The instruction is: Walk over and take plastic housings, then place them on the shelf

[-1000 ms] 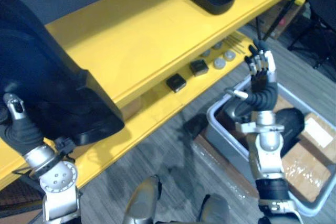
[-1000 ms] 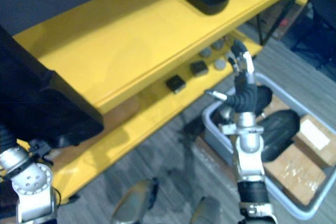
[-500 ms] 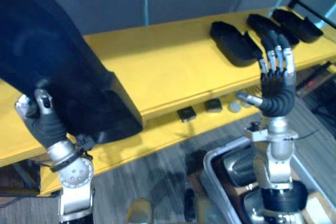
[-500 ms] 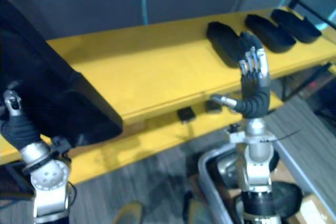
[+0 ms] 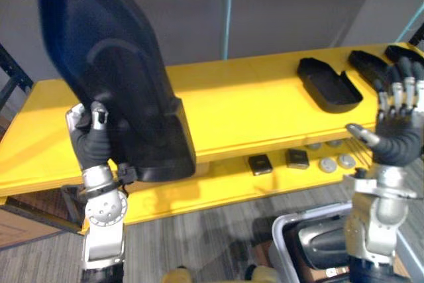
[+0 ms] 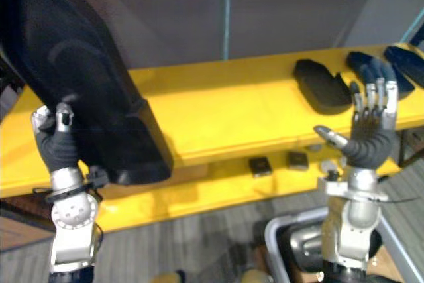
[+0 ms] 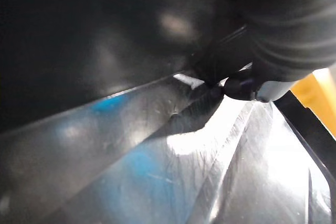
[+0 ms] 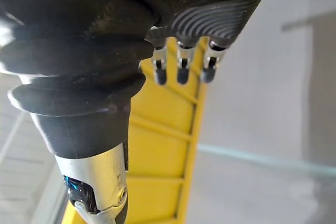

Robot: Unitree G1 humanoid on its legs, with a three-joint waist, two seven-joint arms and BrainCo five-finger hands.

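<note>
Left hand [image 5: 91, 138] raised in front of the shelf's left end, clamped on the left side edge of a large black housing [image 5: 112, 64]: the thumb lies pressed on the near face, while the fingers are hidden behind the part. The housing is held aloft and tilted, its broad upper end above the shelf and its base over the front lip, and it covers part of the yellow top board [image 5: 252, 111]. Centre: the lower yellow board [image 5: 218, 187] carries two small black blocks [image 5: 260, 164] side by side, with silver discs [image 5: 328, 164] just to their right. Right: three smaller black housings [image 5: 328, 85] lie in a row on the top board, well apart from the held one. Right hand [image 5: 397, 138] upright before the shelf's right end, fingers [image 5: 396, 92] straight and spread, thumb out to the side, holding nothing. Below it, on the floor, stands a grey bin [image 5: 291, 219] with a dark part inside.
</note>
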